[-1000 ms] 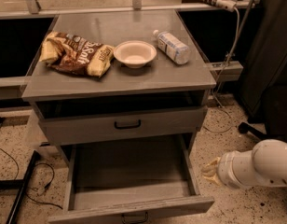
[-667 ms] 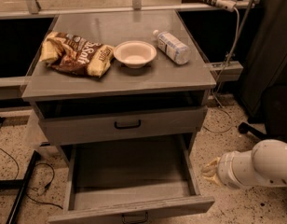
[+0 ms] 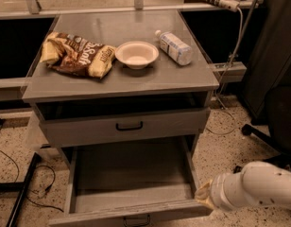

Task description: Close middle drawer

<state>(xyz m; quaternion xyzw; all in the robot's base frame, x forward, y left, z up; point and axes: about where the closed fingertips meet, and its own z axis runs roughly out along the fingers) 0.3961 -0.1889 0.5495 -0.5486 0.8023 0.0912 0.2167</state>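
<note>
The middle drawer (image 3: 131,174) is pulled far out of the grey cabinet and is empty. Its low front panel (image 3: 103,216) carries a small black handle (image 3: 136,220) at the bottom edge of the view. Above it, the taller-fronted top drawer (image 3: 89,129) with a larger black handle (image 3: 129,126) stands slightly out. My gripper (image 3: 202,196) is at the end of the white arm (image 3: 263,188), low on the right, right beside the middle drawer's front right corner. The lowest drawer is hidden.
On the cabinet top (image 3: 136,79) lie a chip bag (image 3: 77,53), a white bowl (image 3: 137,54) and a plastic bottle (image 3: 175,46). A chair base (image 3: 259,131) and cables (image 3: 230,93) are on the right. A black stand leg (image 3: 22,188) is on the floor at left.
My arm has moved down and to the left, closer to the middle drawer's front right corner. The drawers and the things on top have not moved.
</note>
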